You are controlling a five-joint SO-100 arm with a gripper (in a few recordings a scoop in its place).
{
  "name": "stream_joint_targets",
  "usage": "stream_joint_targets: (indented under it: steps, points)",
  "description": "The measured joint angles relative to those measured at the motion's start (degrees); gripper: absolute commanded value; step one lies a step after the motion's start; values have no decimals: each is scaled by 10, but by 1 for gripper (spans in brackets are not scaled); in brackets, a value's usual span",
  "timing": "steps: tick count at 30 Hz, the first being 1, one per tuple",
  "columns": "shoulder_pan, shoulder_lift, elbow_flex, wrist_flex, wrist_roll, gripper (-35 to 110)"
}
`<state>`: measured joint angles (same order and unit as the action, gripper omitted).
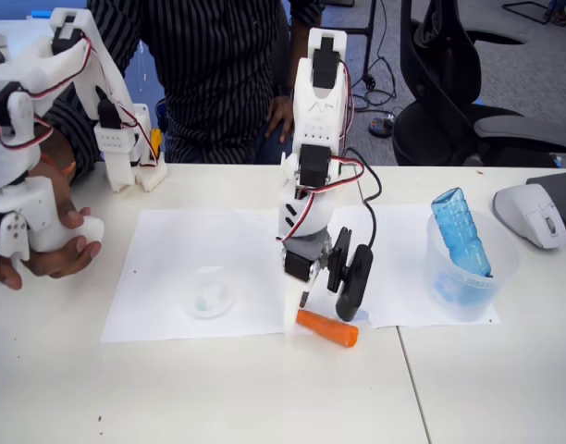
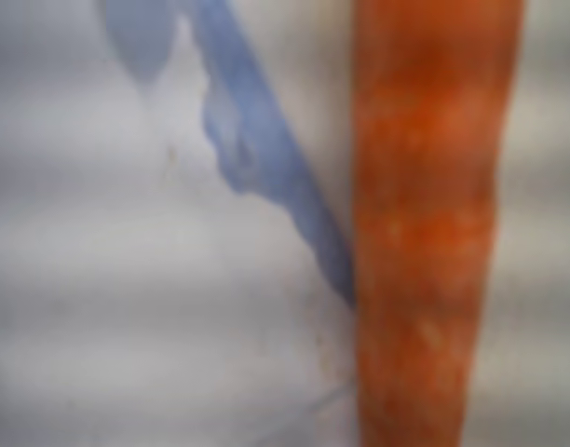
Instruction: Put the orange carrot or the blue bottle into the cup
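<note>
The orange carrot lies flat on the table at the front edge of the white paper, pointed tip to the left. My gripper hangs straight down just above it, open, the black wrist camera sticking out to the right over the carrot's thick half. In the wrist view the carrot is a blurred upright orange band, very close. The cup, clear and nearly colourless, stands on the paper left of the gripper. The blue bottle leans inside another clear cup at the right.
Two white paper sheets cover the table's middle. A white device lies at the right edge. A person in a striped shirt stands behind the table, and an office chair is at the back right.
</note>
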<state>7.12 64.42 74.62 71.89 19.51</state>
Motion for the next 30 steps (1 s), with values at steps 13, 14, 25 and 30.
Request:
stream_joint_targets:
  steps: [13, 14, 25, 30]
  points:
    - [-7, 0, 0, -4, 0, 30]
    - [-8, 0, 0, -4, 0, 30]
    - [-10, -13, -4, -4, 0, 30]
    - [-8, -29, -17, -4, 0, 30]
